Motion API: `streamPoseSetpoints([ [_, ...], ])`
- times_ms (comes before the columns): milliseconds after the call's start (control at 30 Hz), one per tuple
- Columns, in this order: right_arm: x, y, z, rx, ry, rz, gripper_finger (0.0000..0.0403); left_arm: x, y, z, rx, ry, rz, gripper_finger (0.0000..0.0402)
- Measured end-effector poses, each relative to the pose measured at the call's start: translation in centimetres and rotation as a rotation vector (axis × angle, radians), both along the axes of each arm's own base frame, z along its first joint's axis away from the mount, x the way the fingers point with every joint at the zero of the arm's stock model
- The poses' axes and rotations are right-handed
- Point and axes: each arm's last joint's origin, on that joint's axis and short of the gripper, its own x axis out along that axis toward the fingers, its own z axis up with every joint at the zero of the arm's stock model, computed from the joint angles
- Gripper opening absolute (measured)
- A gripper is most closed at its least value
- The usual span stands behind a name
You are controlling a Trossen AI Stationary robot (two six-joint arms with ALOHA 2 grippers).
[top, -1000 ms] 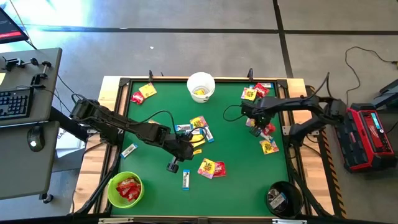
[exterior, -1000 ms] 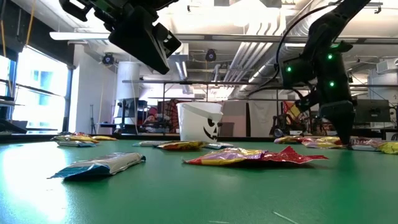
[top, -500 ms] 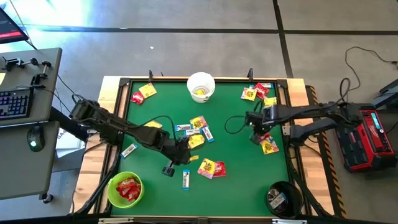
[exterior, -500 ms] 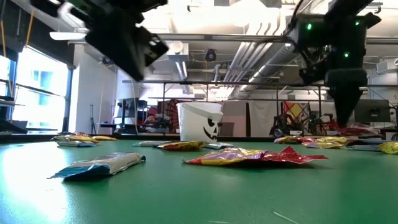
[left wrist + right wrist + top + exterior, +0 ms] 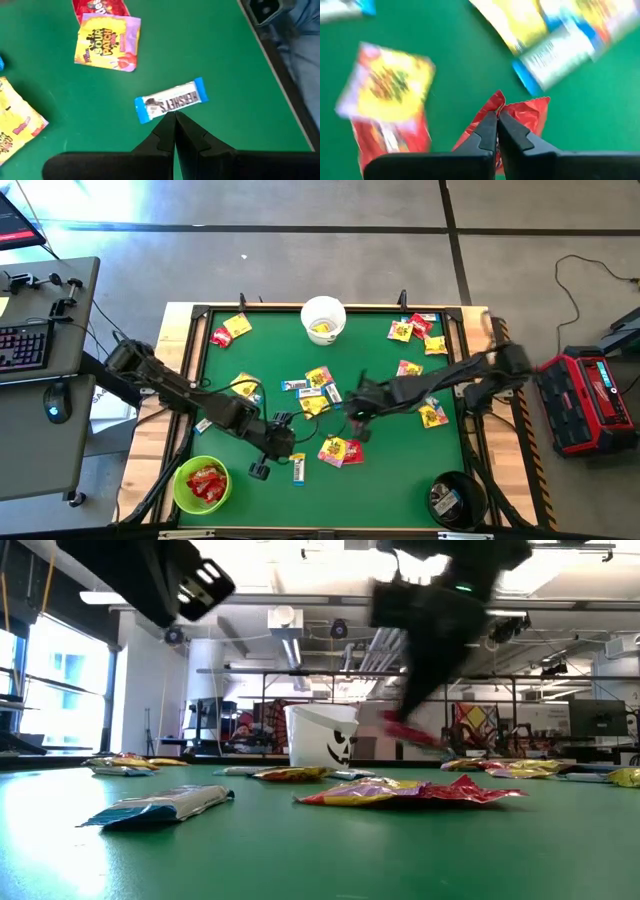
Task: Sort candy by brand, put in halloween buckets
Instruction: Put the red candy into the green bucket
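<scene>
Right gripper above the green surface near its middle, fingers clamped on a red packet; left gripper empty, fingers together, over a white-and-blue bar. Lime green bucket and black bucket at the corners farthest from the white bucket; other candy scattered between.

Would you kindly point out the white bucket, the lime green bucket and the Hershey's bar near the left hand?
white bucket (image 5: 338,313): high view, right rim.
lime green bucket (image 5: 180,478): high view, left rim.
Hershey's bar (image 5: 171,100): left wrist view, middle of wrapper.
</scene>
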Motion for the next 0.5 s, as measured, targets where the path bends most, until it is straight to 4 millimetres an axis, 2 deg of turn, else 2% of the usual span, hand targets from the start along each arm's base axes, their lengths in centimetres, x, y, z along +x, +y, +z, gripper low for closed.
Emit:
streamPoseSetpoints([
  [133,5.1,1.0,-0.2,-0.047,-0.061,0.093,0.0000,-1.1,-0.6,1.1,0.008,-0.022,0.013,0.0000],
  [233,7.7,1.5,-0.9,-0.060,-0.067,0.135,0.0000,-2.0,-1.0,1.7,0.014,-0.029,0.024,0.0000],
  [367,10.0,2.0,-2.2,-0.044,-0.059,0.170,0.0000,-3.0,-1.4,2.3,0.031,-0.036,0.040,0.0000],
  [500,10.9,2.2,-3.0,-0.035,-0.055,0.179,0.0000,-3.4,-1.8,2.4,0.036,-0.035,0.049,0.0000],
])
